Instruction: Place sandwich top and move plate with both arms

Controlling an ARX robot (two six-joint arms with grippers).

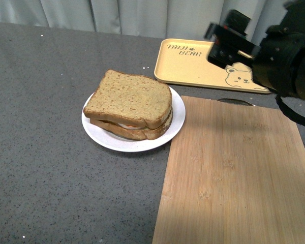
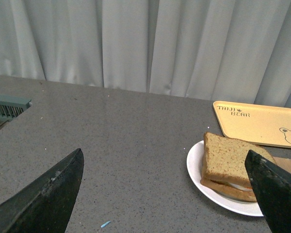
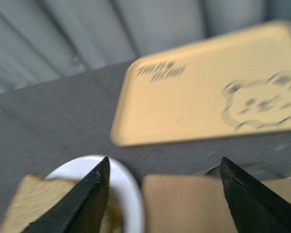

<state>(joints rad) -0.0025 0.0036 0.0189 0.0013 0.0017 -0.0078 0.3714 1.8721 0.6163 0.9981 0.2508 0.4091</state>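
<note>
sandwich top [image 1: 129, 96] stacked on plate [image 1: 176, 121], on desk [image 1: 46, 173] | left hand [image 2: 164, 162] spread wide, empty | right hand [image 3: 164, 165] spread wide, empty | risk: top sliding off tilted plate, from uneven lift

A staged kitchen bench: grey speckled counter [image 1: 40, 127], bamboo cutting board [image 1: 234, 173], pale curtain backdrop [image 2: 136, 43]

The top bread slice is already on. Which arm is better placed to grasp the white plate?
Probably right: the open right gripper hangs near the rim of the small round white plate. The left gripper, also open, is farther away.
</note>
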